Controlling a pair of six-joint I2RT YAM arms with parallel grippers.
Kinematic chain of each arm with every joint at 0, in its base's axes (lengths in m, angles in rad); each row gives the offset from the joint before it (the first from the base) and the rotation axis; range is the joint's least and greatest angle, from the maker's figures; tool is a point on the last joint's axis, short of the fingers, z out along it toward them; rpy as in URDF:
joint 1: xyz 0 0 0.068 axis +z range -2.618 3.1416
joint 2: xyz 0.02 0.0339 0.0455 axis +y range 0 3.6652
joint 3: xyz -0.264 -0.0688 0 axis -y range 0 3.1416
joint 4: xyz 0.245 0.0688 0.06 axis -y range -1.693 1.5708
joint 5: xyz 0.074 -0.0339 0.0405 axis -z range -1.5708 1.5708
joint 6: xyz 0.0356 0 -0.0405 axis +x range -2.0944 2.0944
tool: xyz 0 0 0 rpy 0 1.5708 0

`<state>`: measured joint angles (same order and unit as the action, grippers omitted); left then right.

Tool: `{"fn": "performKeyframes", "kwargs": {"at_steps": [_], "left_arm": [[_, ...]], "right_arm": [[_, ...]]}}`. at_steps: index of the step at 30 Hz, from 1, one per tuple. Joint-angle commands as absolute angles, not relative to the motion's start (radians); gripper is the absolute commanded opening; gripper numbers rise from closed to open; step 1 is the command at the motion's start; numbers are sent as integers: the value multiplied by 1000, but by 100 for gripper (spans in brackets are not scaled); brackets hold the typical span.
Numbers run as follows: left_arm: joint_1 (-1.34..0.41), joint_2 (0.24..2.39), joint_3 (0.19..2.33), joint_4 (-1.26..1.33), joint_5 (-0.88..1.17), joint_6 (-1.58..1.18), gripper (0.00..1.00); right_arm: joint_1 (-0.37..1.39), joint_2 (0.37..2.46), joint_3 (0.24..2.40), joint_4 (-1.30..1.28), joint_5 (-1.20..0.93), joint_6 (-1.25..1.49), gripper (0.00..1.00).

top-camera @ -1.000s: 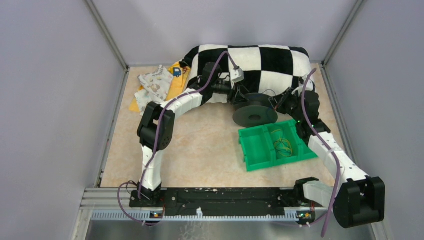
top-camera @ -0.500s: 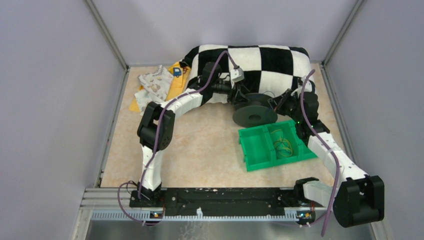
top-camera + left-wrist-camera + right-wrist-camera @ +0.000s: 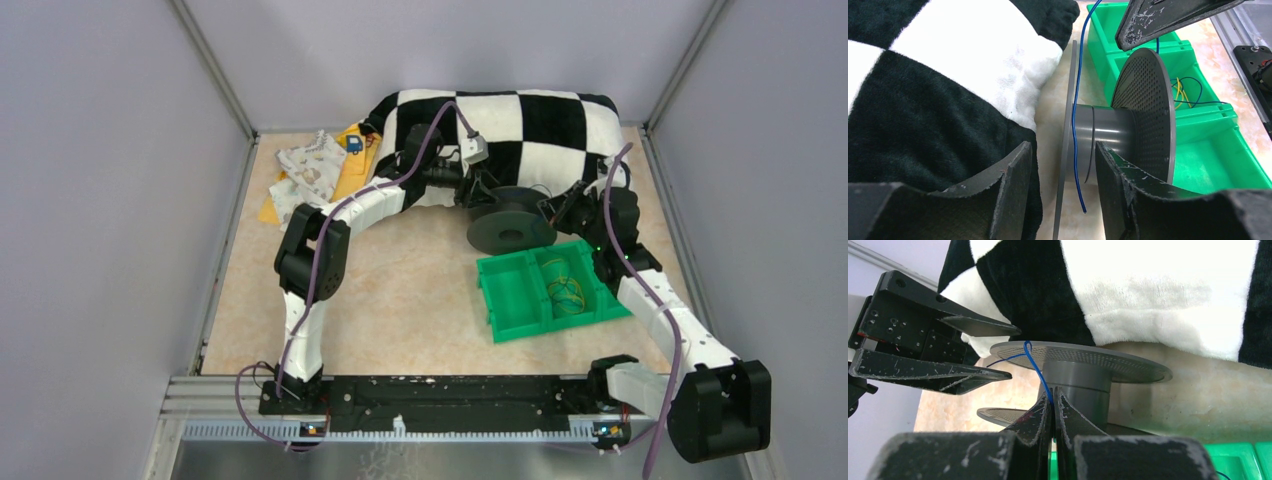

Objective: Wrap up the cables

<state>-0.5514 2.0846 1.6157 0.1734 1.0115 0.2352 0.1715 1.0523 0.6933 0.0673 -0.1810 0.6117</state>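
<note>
The black two-flanged spool stands beside the checkered cushion. It shows side-on in the left wrist view and the right wrist view. A thin blue wire hangs loose across its grey hub, its free end above the table. My left gripper is open, its fingers either side of the spool's thin far flange and the wire; it sits at the spool's back left. My right gripper is shut on the blue wire, which runs up over the top flange's rim. It sits at the spool's right.
A green three-compartment tray lies just in front of the spool, with yellow and blue strands in its middle compartment. A black-and-white checkered cushion fills the back. Patterned cloths lie at the back left.
The right arm has shifted slightly, its elbow lower. The spool, tray and left arm have not visibly moved.
</note>
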Motion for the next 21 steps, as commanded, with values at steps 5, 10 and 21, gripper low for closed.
{"fn": "performKeyframes", "kwargs": {"at_steps": [5, 10, 21], "left_arm": [[-553, 2079, 1623, 229, 1040, 246, 49], [-554, 2078, 1620, 229, 1040, 247, 47], [-553, 2090, 1628, 241, 1043, 235, 40]], "right_arm": [[161, 1047, 704, 106, -179, 613, 0], [161, 1065, 717, 112, -189, 611, 0], [161, 1072, 732, 103, -195, 604, 0]]}}
